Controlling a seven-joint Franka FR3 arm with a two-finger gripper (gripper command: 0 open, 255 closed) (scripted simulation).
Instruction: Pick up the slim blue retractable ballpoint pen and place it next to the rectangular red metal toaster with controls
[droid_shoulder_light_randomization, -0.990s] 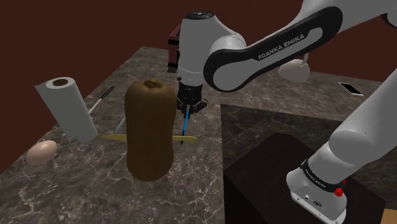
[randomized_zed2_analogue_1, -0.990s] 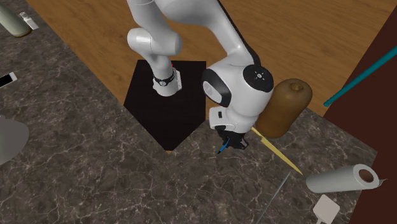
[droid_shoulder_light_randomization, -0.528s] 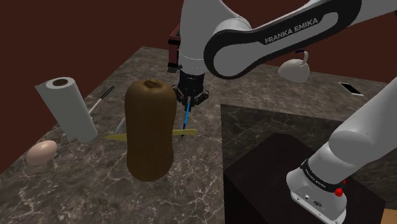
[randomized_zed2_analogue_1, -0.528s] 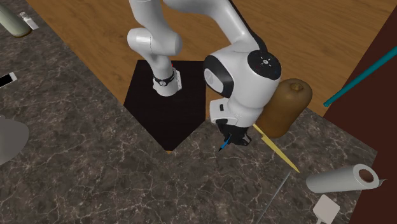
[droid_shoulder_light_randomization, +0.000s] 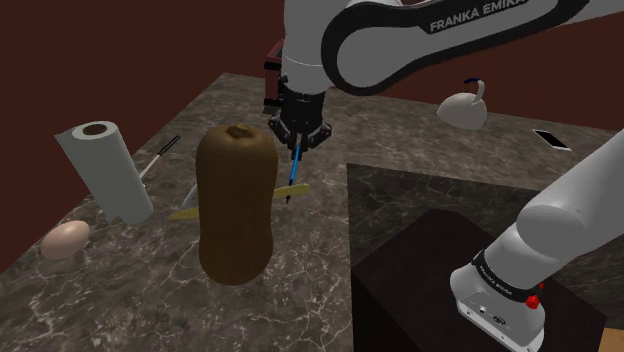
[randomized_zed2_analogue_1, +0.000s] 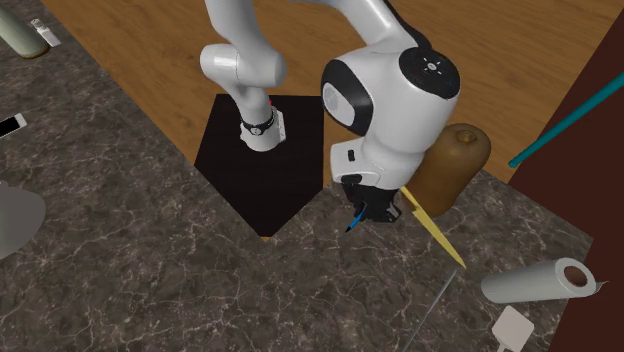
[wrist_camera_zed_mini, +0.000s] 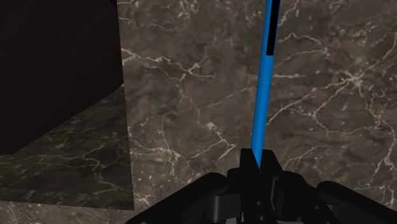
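One brown gourd (droid_shoulder_light_randomization: 236, 205) near blue pen (droid_shoulder_light_randomization: 294, 172)

One of each kind, with no pairs or sets: one blue pen (droid_shoulder_light_randomization: 293, 175), one black gripper (droid_shoulder_light_randomization: 298, 138) on one white arm (droid_shoulder_light_randomization: 430, 60), one dark box stand (droid_shoulder_light_randomization: 420, 265). On the marbled counter (droid_shoulder_light_randomization: 400, 150) stand or lie one brown squash (droid_shoulder_light_randomization: 235, 210), one paper roll (droid_shoulder_light_randomization: 100, 170), one pale egg (droid_shoulder_light_randomization: 65, 240), one yellow flat blade (randomized_zed2_analogue_1: 437, 235), one thin-handled utensil (droid_shoulder_light_randomization: 160, 157), one white kettle-like vessel (droid_shoulder_light_randomization: 462, 108) and one phone (droid_shoulder_light_randomization: 552, 139). One teal rod (randomized_zed2_analogue_1: 565, 118) shows at the second exterior view's right.
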